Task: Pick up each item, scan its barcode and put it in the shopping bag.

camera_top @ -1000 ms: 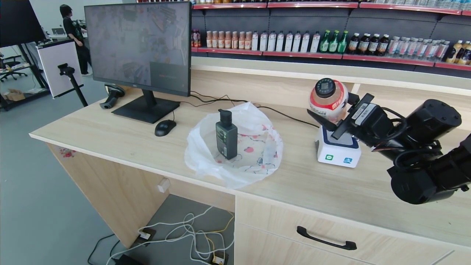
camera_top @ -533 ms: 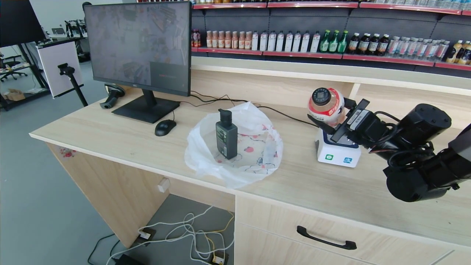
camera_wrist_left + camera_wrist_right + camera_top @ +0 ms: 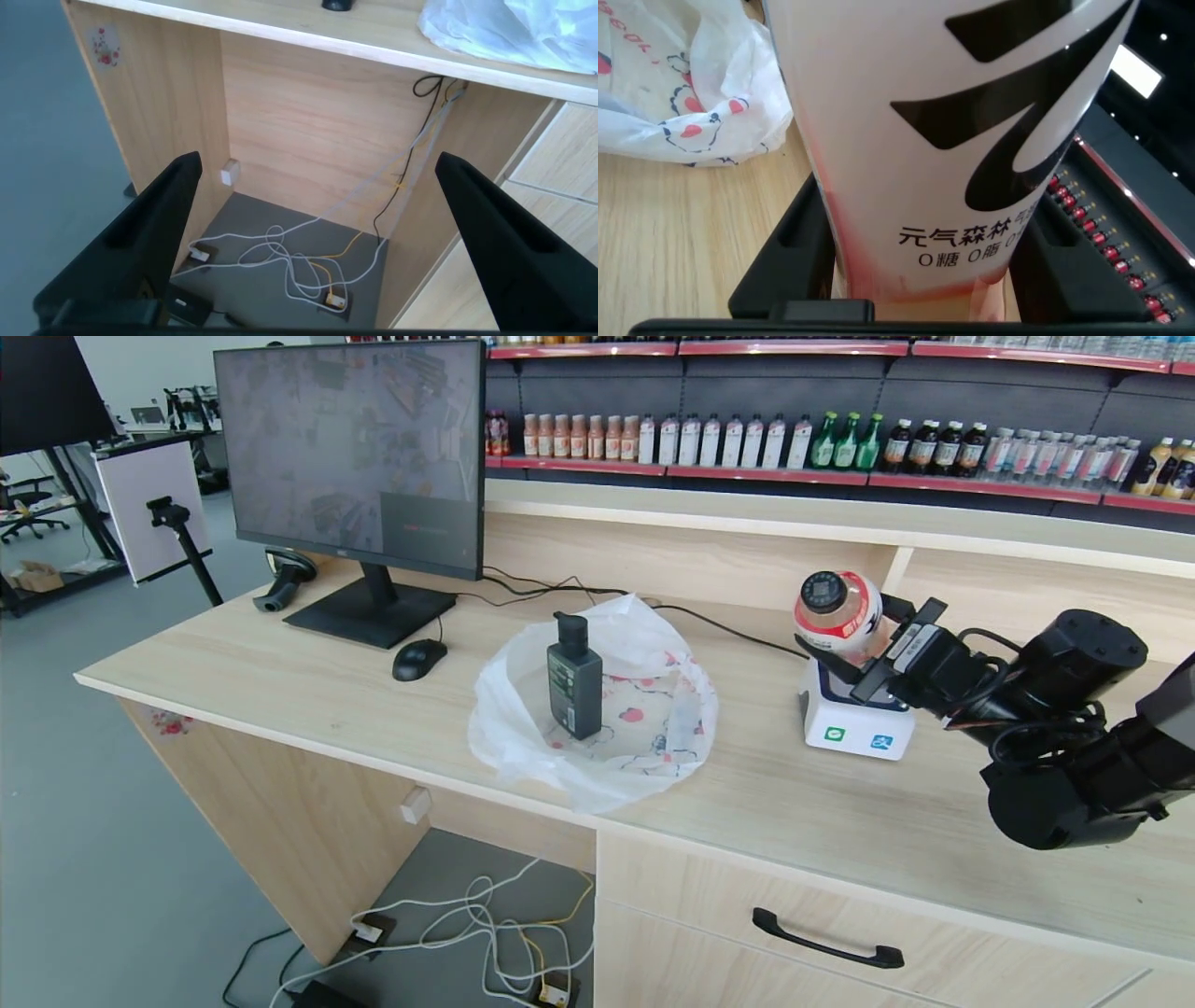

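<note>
My right gripper [image 3: 854,644] is shut on a white drink bottle [image 3: 837,613] with a red band and black cap, held tilted just above the white scanner box [image 3: 854,723] on the counter. In the right wrist view the bottle [image 3: 962,140] sits between the black fingers [image 3: 789,252], with the counter and the store shelves behind it. The white shopping bag [image 3: 597,709] lies open mid-counter with a dark green bottle [image 3: 573,679] standing in it. My left gripper [image 3: 318,243] hangs open below the counter's edge, over the floor cables.
A monitor [image 3: 355,457], a mouse [image 3: 418,659] and a handheld scanner [image 3: 285,581] stand at the counter's left. Shelves of bottles [image 3: 840,443] run behind a raised ledge. A drawer handle [image 3: 826,943] faces me below the counter. Cables [image 3: 299,271] lie on the floor.
The right gripper has carried the bottle lower toward the scanner box, drifting left and then back right. The bag and the dark bottle have stayed put.
</note>
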